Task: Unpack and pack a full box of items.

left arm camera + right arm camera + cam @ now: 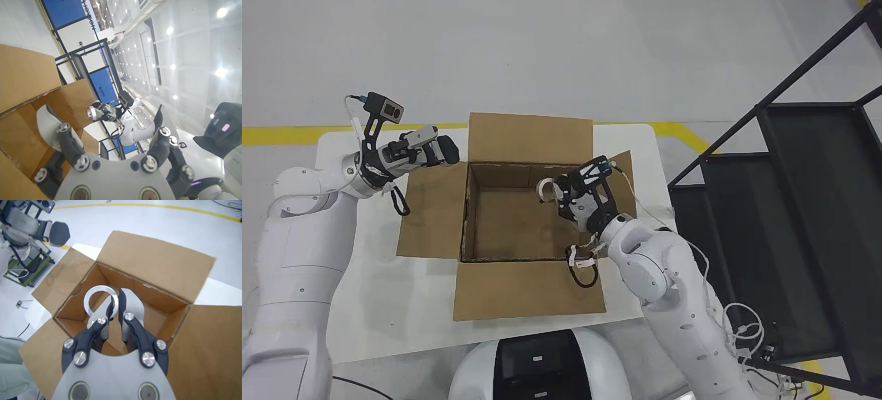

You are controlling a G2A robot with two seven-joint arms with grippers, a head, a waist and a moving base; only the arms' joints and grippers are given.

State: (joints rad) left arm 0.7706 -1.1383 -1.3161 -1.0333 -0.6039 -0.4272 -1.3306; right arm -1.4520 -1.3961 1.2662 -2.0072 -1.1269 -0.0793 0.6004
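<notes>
While R gripper [115, 303] pinches the metal ring [100, 289] by its rim, jaws narrow, above the open cardboard box [160, 298], the thin hold looks risky: ring could pivot, slip, or clip the box rim. L gripper [437, 143] is wide and empty, near L flap [427, 215]. Box sits on white table [632, 150]. Beyond: grey floor [542, 50] w/ yellow line [292, 133], dark rack [802, 180].

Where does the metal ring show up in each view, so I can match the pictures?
Top view: the metal ring hangs over the open cardboard box, held in the right gripper.
Left wrist view: the ring is farther off in the other arm's gripper, above the box.
Right wrist view: the ring is clamped in this gripper, over the box opening.
Shared landmark: the cardboard box.
</notes>
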